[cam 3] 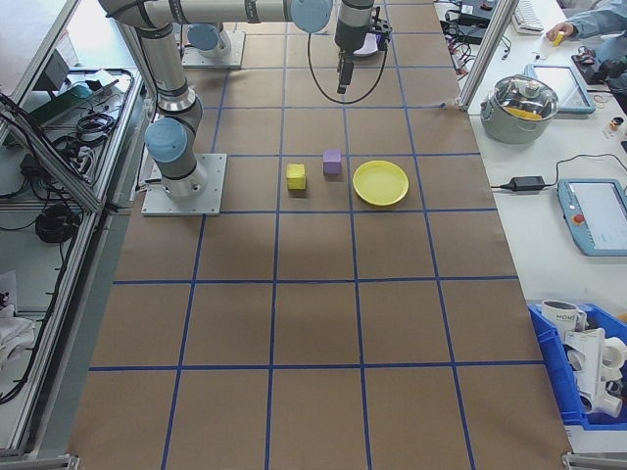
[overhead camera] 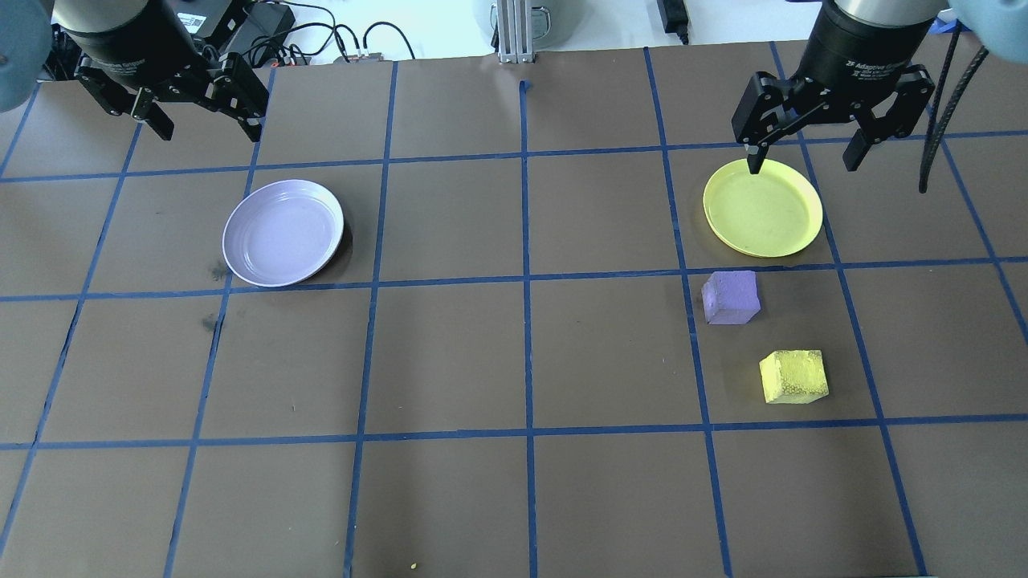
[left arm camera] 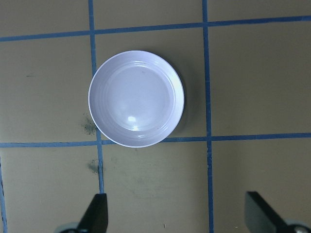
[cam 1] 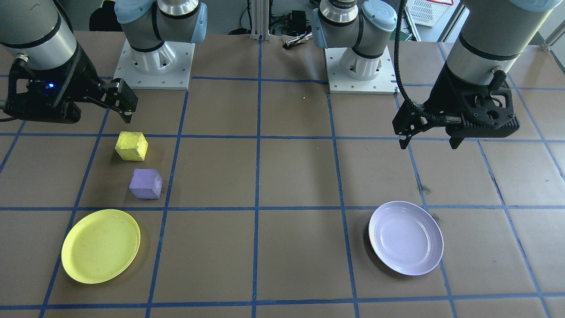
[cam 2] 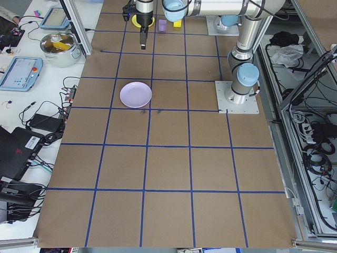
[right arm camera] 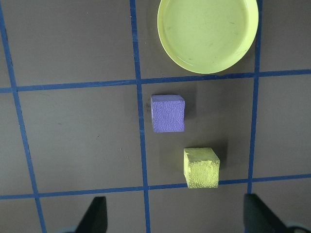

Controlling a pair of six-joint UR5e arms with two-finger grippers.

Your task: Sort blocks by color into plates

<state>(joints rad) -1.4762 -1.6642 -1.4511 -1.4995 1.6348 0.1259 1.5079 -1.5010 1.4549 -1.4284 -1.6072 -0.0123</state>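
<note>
Both blocks lie on the brown table on my right side: the yellow block (overhead camera: 793, 376) nearer the robot's base, the purple block (overhead camera: 730, 297) just beyond it. The empty yellow plate (overhead camera: 763, 209) sits a little farther out from the purple block. On the left side lies the empty lavender plate (overhead camera: 283, 233). My right gripper (overhead camera: 801, 166) hangs open high above the table; its wrist view shows both blocks (right arm camera: 168, 113) (right arm camera: 201, 167) and the yellow plate (right arm camera: 208, 33) below. My left gripper (overhead camera: 207, 132) is open and raised too, with the lavender plate (left arm camera: 136, 98) below it.
Blue tape lines grid the table. The two arm bases (cam 1: 154, 62) (cam 1: 359, 66) stand at the robot's edge. A side bench along the far edge holds a metal pot (cam 3: 529, 98), tablets and cables. A person's hand (cam 3: 558, 34) shows at that bench.
</note>
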